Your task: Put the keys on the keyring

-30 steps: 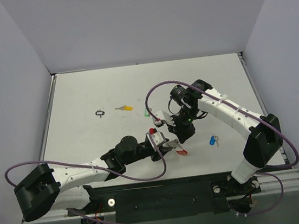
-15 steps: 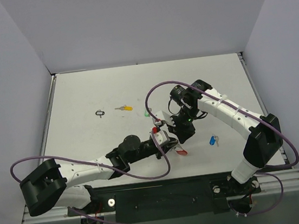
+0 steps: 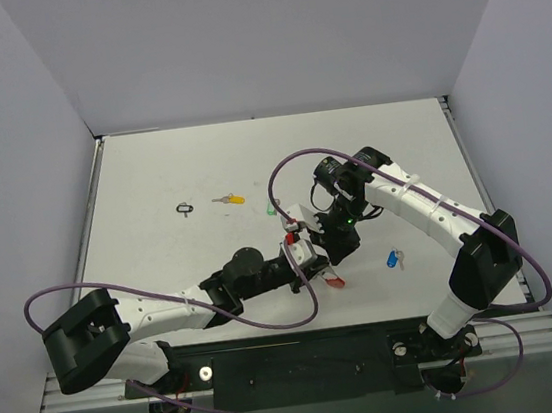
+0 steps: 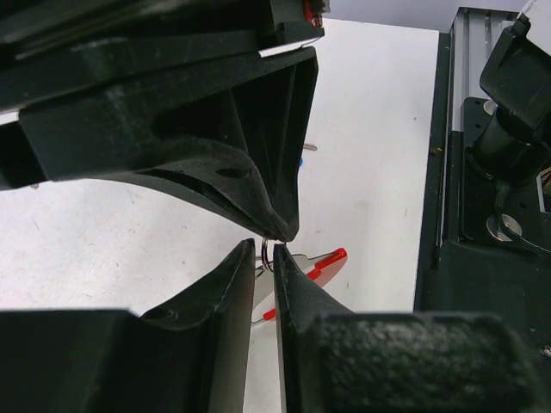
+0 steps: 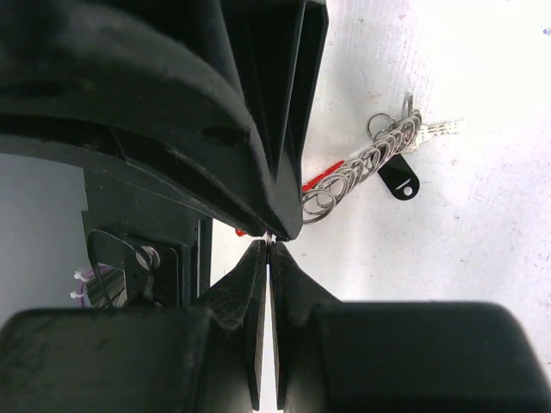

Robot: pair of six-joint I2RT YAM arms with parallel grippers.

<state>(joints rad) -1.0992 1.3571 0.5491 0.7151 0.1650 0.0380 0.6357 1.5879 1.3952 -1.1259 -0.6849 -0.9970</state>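
Observation:
The keyring is a chain of silver rings [image 5: 362, 165] with a red curved tag [image 4: 323, 261]; the tag also shows in the top view [image 3: 333, 280]. My left gripper [image 3: 309, 256] and right gripper [image 3: 333, 245] meet tip to tip over it. In the left wrist view my left gripper [image 4: 267, 255] is closing on a thin silver ring of the keyring. In the right wrist view my right gripper [image 5: 269, 245] is shut on a thin metal edge at the same spot. A black-tagged key [image 5: 398, 182] hangs at the chain's far end. Blue [image 3: 394, 259], green [image 3: 271, 209] and yellow [image 3: 228, 200] keys lie loose.
A small black loop-shaped tag [image 3: 185, 209] lies at the left of the white table, near the yellow key. The black base rail [image 4: 482, 215] runs along the table's near edge. Purple cables loop off both arms.
My left arm has shifted a little to the right and forward, bringing its gripper closer against the right gripper. The right arm and the loose keys have stayed put.

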